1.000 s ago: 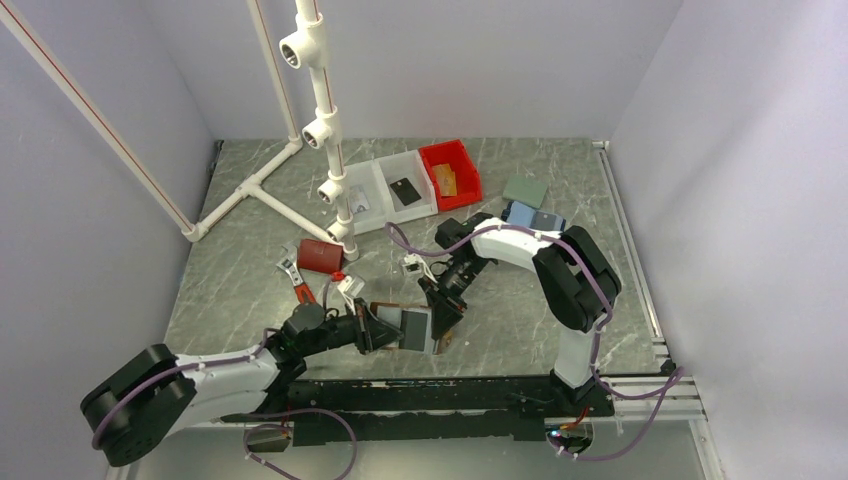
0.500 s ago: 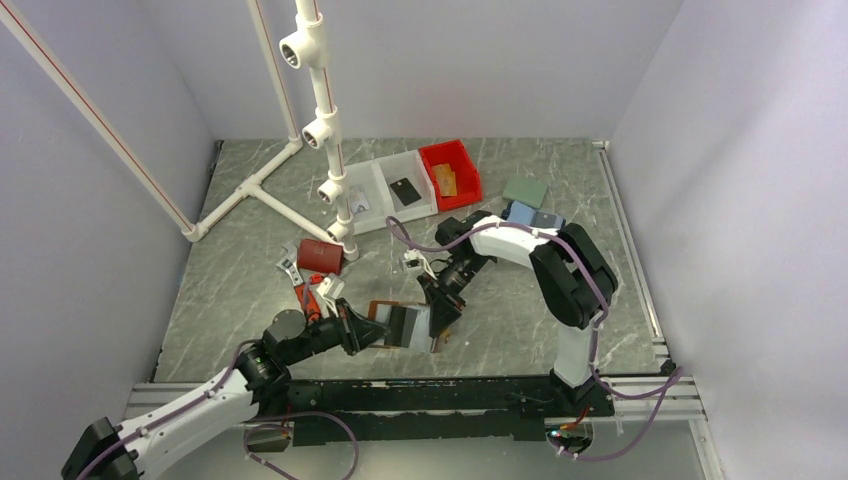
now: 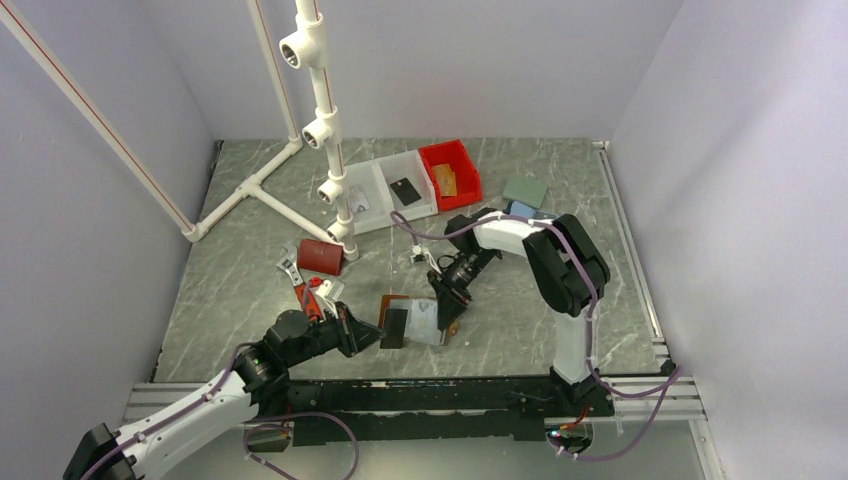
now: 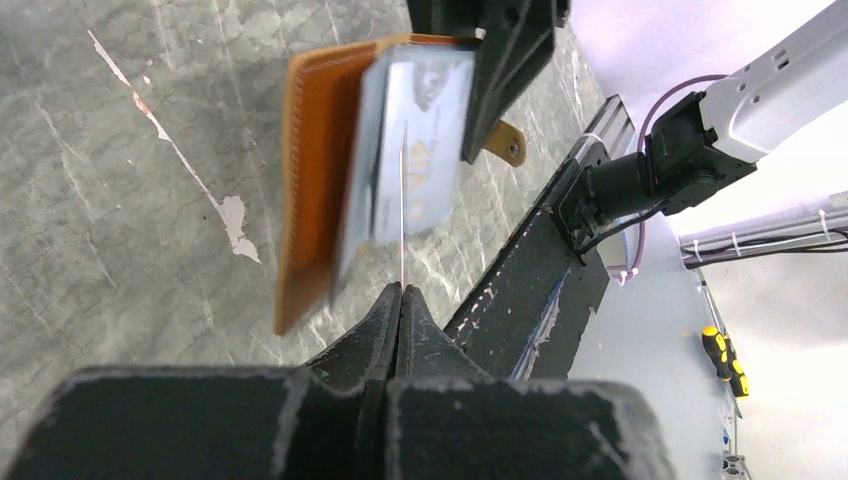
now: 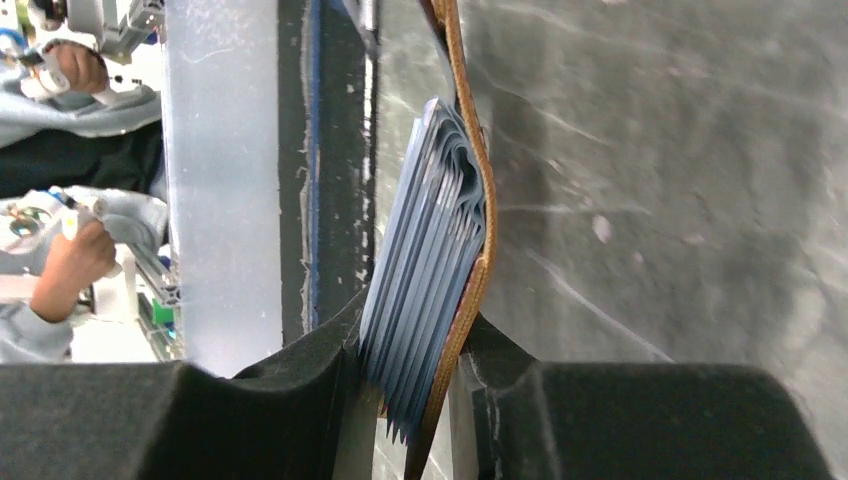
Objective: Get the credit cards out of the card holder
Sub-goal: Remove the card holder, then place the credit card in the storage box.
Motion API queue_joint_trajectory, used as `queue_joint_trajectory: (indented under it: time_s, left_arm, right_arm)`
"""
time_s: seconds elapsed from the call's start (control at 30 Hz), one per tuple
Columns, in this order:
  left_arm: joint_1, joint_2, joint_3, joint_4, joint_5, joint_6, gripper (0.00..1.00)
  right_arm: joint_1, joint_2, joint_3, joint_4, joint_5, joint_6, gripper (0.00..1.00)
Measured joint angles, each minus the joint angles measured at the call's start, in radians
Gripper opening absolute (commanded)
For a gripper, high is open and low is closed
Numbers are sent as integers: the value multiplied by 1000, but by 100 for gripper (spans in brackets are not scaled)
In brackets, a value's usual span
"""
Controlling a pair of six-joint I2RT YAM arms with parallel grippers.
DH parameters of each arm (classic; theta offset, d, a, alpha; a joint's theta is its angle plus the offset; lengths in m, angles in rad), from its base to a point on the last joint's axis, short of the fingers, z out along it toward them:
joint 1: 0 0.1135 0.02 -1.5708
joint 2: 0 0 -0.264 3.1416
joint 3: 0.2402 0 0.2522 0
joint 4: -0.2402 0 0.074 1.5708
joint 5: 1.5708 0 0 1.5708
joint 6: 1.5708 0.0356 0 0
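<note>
Top external view: right claw (image 3: 447, 320) grips the card holder (image 3: 398, 301), pale cards (image 3: 425, 322) inside. At its eight o'clock, left claw (image 3: 372, 335) pinches one card (image 4: 402, 240).

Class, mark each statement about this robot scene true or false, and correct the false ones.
1. The right end effector grips the brown card holder. True.
2. The left end effector is wide open. False: it is shut, pinching a thin card.
3. A red bin stands at the far side of the table. True.
4. The card holder lies inside the red bin. False: it is in the right end effector, near the table's front edge.
</note>
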Motion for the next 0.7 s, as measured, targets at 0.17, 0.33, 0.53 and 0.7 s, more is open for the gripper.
queue_joint_trajectory:
  time_s: [0.17, 0.33, 0.53, 0.7]
  left_arm:
    - [0, 1, 0, -8, -6, 0, 0]
    - [0, 6, 1, -6, -6, -2, 0]
    - [0, 12, 2, 0, -1, -15, 0]
    - [0, 15, 33, 3, 16, -44, 0]
  right_arm:
    - [-40, 112, 53, -23, 29, 53, 0]
    - [-47, 148, 72, -45, 25, 103, 25]
    - [-55, 140, 67, -5, 89, 179, 47]
    - [-92, 88, 55, 36, 146, 222, 60]
